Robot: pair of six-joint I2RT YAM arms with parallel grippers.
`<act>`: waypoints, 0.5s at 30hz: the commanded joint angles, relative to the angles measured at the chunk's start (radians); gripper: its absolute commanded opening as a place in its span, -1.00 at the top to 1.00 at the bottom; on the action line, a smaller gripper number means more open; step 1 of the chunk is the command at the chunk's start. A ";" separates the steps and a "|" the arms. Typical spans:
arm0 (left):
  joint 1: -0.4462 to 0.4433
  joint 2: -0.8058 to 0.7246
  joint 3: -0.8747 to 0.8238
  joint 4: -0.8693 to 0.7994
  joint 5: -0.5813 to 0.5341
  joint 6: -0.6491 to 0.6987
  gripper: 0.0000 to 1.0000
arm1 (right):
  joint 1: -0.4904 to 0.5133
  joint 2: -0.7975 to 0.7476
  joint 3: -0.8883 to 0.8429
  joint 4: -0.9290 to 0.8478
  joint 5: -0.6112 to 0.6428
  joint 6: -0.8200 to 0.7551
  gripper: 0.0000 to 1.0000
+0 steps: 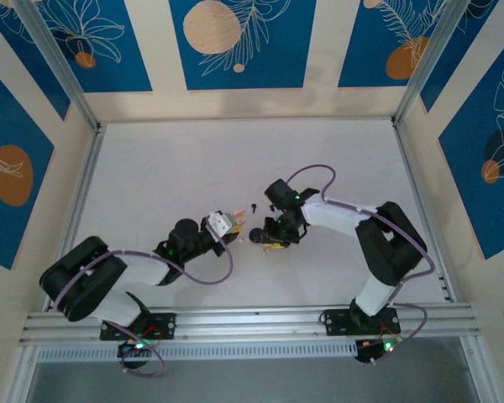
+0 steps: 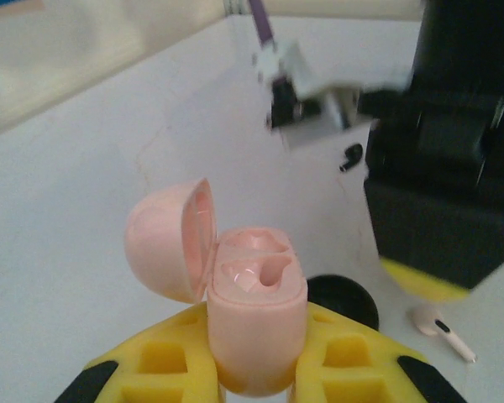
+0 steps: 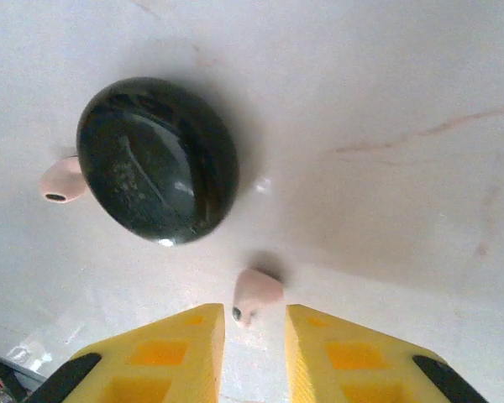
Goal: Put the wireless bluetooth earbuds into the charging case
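Black-and-white left arm (image 1: 126, 277) and right arm (image 1: 344, 217), looping purple cables (image 1: 313, 167), green status lights (image 1: 297, 199), yellow black-cornered pads (image 3: 176, 357) on left tool (image 2: 256, 336), right tool (image 3: 254, 315)

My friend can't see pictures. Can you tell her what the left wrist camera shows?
The left hand holds a pink charging case upright with its lid swung open to the left. Behind it on the white table sits a black round case, and a pale pink earbud lies to the right, near the blurry right arm.

Yellow right gripper (image 3: 253, 334) spread apart, one pink earbud (image 3: 259, 290) between the jaw tips, shiny black case (image 3: 157, 159) ahead-left, second pink earbud (image 3: 61, 180) touching it
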 commanded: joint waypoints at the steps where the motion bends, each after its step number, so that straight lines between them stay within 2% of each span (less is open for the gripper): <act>1: -0.008 0.051 -0.005 0.135 0.042 -0.007 0.77 | -0.027 -0.064 -0.057 0.083 -0.005 0.029 0.45; 5: -0.008 0.065 -0.013 0.176 0.020 -0.029 0.77 | -0.025 -0.032 -0.021 0.011 -0.015 -0.006 0.40; 10: -0.008 0.022 -0.013 0.109 -0.019 -0.030 0.77 | 0.007 0.032 0.064 -0.104 0.014 -0.039 0.36; 15: -0.007 -0.025 -0.017 0.050 -0.030 -0.019 0.77 | 0.022 0.081 0.107 -0.142 0.017 -0.046 0.32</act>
